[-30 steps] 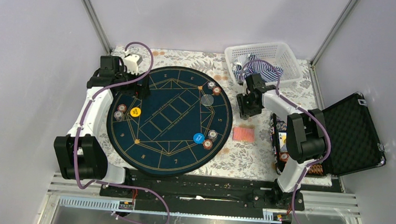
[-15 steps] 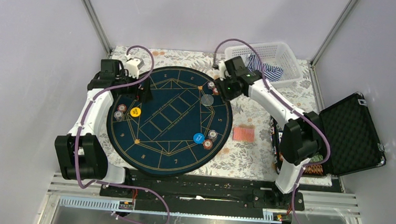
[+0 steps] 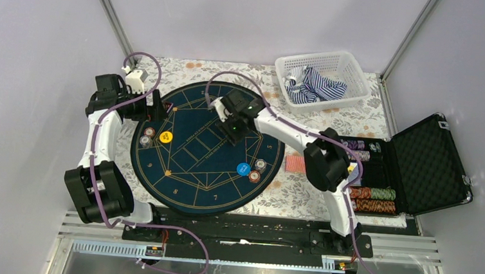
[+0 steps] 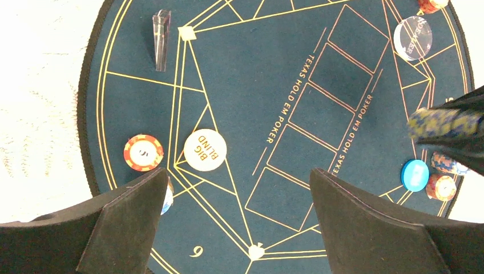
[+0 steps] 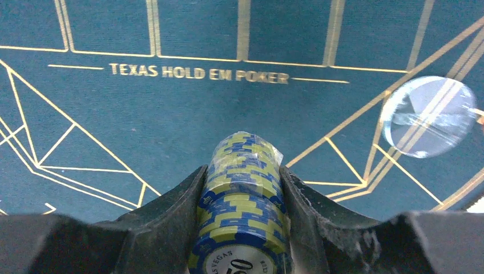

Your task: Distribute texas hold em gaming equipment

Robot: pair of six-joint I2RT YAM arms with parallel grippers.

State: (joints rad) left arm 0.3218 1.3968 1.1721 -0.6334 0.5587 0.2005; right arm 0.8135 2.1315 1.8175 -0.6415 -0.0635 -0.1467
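Right tool [image 5: 242, 180] is clamped on a short stack of blue-and-yellow poker chips [image 5: 241, 197] wrapped in clear film, with a finger pressed against each side of it. From overhead it hangs above the far middle of the round navy gold-lined mat [image 3: 204, 183]. I cannot tell whether the stack touches the mat. To the right of the stack in the wrist view, a clear round plastic disc [image 5: 428, 117] lies flat on the mat.

Left tool [image 4: 237, 171] is spread wide with nothing between its fingers, poised over the far left part of the mat. On the mat's left side lies a round yellow disc [image 3: 166, 136] printed BIG BLIND. Two small grey and orange-white chip stacks [image 3: 147, 137] sit just left of it.

A round blue disc [image 3: 243, 169] lies at the near right of the mat, with two more short chip stacks [image 3: 257, 170] just beside it. A deck of red-pink-backed playing cards [image 3: 295, 162] rests on the floral-patterned worktop [image 3: 284, 193], right of the mat. Further right, an open black carrying case [image 3: 431, 163] holds rows of chips [image 3: 372, 201]. A white plastic basket [image 3: 345, 57] holding blue-striped cloth [image 3: 314, 87] stands at the far right.
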